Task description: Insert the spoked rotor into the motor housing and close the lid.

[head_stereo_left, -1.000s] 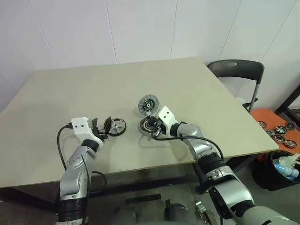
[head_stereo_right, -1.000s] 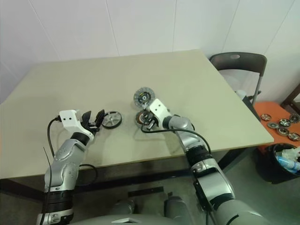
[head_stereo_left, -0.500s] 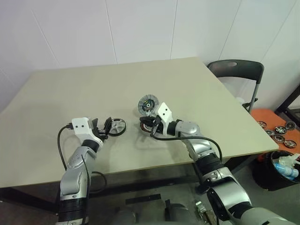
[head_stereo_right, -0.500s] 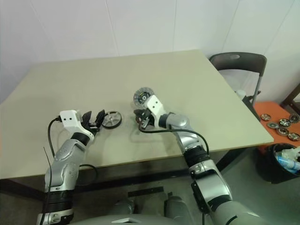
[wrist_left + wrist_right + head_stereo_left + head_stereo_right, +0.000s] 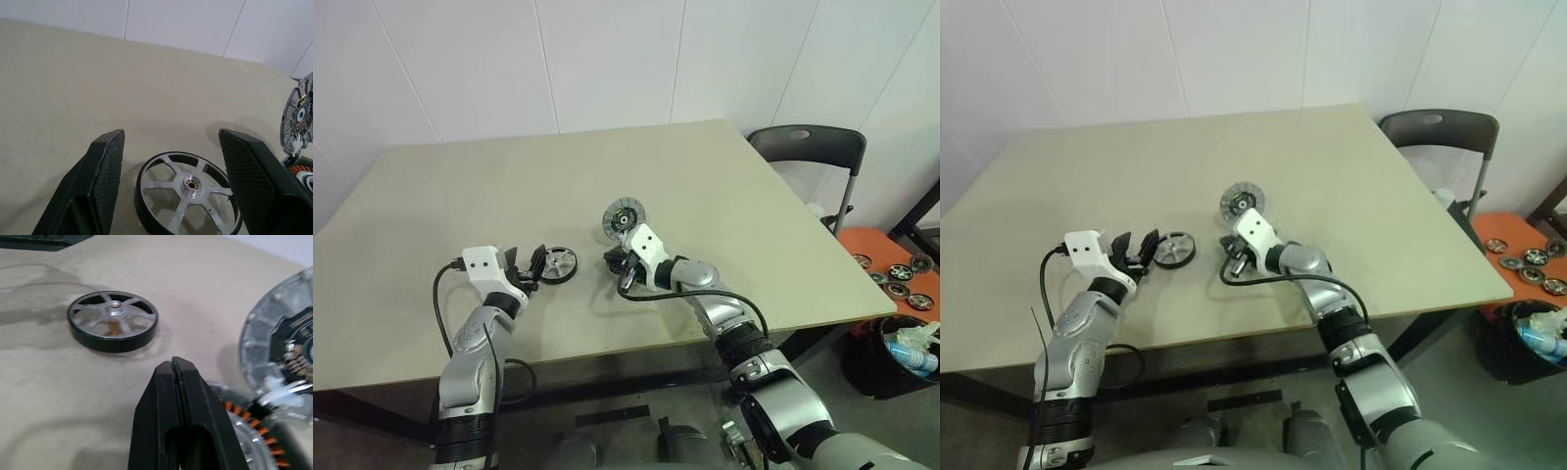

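Rotor: the spoked rotor [image 5: 188, 195] is lying flat on the surface [image 5: 460, 196], untouched, well short of the housing.
Left hand: the left hand [image 5: 173, 166] is hovering with its fingers [image 5: 105, 166] spread wide, one on each side of the rotor's near edge, gripping nothing and holding the same spot as a second ago.
Housing: the motor housing [image 5: 254, 440] is sitting to the rotor's right with its copper windings exposed.
Lid: the lid [image 5: 623, 217] is standing open and upright on the housing's far edge, ribbed face showing.
Right hand: the right hand [image 5: 177, 382] is pinched fully closed and empty, sitting over the housing's near rim.
Change: over the last second the right hand has been sliding leftward across the housing, toward the rotor.
Meaning: insertion is not begun; the rotor needs lifting first, and the right hand is only moving above the housing.
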### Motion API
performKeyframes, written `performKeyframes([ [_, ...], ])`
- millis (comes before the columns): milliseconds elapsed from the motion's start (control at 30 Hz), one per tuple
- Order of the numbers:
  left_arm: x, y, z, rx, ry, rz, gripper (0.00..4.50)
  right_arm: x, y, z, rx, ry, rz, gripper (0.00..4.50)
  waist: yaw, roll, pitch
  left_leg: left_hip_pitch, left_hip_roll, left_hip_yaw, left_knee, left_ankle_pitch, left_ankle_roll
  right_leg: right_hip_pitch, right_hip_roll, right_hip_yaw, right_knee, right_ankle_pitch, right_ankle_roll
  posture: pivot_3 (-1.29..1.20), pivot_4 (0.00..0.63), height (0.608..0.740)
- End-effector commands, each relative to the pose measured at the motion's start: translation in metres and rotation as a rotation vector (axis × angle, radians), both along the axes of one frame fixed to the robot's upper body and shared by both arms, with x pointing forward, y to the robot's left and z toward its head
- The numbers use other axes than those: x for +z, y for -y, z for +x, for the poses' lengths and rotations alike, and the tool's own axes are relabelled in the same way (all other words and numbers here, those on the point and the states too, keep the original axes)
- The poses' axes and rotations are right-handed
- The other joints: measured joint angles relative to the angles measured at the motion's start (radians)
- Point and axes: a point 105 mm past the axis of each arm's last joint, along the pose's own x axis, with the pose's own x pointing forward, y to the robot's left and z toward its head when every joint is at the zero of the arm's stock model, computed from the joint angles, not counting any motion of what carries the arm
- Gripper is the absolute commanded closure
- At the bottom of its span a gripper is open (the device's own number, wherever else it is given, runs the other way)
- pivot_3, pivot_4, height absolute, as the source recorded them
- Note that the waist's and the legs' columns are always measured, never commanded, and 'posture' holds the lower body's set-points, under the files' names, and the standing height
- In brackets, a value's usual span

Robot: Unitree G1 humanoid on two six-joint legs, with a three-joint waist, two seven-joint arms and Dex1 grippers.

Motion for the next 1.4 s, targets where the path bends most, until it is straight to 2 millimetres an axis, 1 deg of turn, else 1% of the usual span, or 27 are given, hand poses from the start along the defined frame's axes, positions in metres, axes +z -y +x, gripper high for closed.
performKeyframes([
  [33,0.011,0.000,0.000,-0.002,0.048,0.014,1.25,0.017,-0.009,0.003,0.025,0.101,-0.006,4.48,0.000,0.000,0.000,0.000,0.000,0.000,0.000,0.000,0.000,0.000,0.000,0.000,0.000,0.000,0.000,0.00,0.000,0.740],
  [333,0.011,0.000,0.001,-0.003,0.048,0.014,1.25,0.005,-0.005,0.003,0.016,0.118,-0.074,4.48,0.000,0.000,0.000,0.000,0.000,0.000,0.000,0.000,0.000,0.000,0.000,0.000,0.000,0.000,0.000,0.00,0.000,0.740],
  [433,0.011,-0.001,0.001,-0.002,0.048,0.013,1.25,-0.001,-0.001,0.008,-0.031,0.108,-0.105,4.48,0.000,0.000,0.000,0.000,0.000,0.000,0.000,0.000,0.000,0.000,0.000,0.000,0.000,0.000,0.000,0.00,0.000,0.740],
  [600,0.011,0.000,0.001,-0.002,0.046,0.012,1.25,-0.013,0.009,0.017,-0.117,0.036,-0.128,4.48,-0.001,0.000,0.000,0.001,0.000,0.000,0.000,0.000,0.000,0.000,0.000,0.000,0.000,0.000,0.000,0.00,0.000,0.740],
  [1033,0.009,-0.001,0.002,0.002,0.046,0.011,1.25,-0.011,0.014,0.021,-0.127,0.040,-0.138,4.48,-0.001,0.000,0.000,0.001,0.000,0.000,0.001,0.000,0.000,0.001,0.000,0.000,0.001,0.000,0.000,0.00,0.000,0.740],
  [1133,0.009,-0.001,0.002,0.003,0.046,0.011,1.25,-0.012,0.020,0.023,-0.143,0.039,-0.162,4.48,0.000,0.000,0.000,0.001,0.000,0.000,0.001,0.000,0.000,0.001,0.000,0.000,0.001,0.000,0.000,0.00,0.000,0.740],
  [1267,0.009,-0.001,0.002,0.003,0.045,0.012,1.25,-0.013,0.035,0.027,-0.181,0.025,-0.202,4.48,0.003,0.000,0.000,0.001,0.000,0.000,0.001,0.000,0.000,0.002,0.000,0.000,0.001,0.000,0.000,0.00,0.000,0.740],
  [1400,0.009,-0.001,0.003,0.002,0.046,0.011,1.25,-0.013,0.044,0.030,-0.207,0.014,-0.215,4.48,0.002,0.000,-0.001,0.001,0.000,0.000,0.001,0.000,0.000,0.002,0.000,0.000,0.000,0.000,0.000,0.00,0.000,0.740],
])
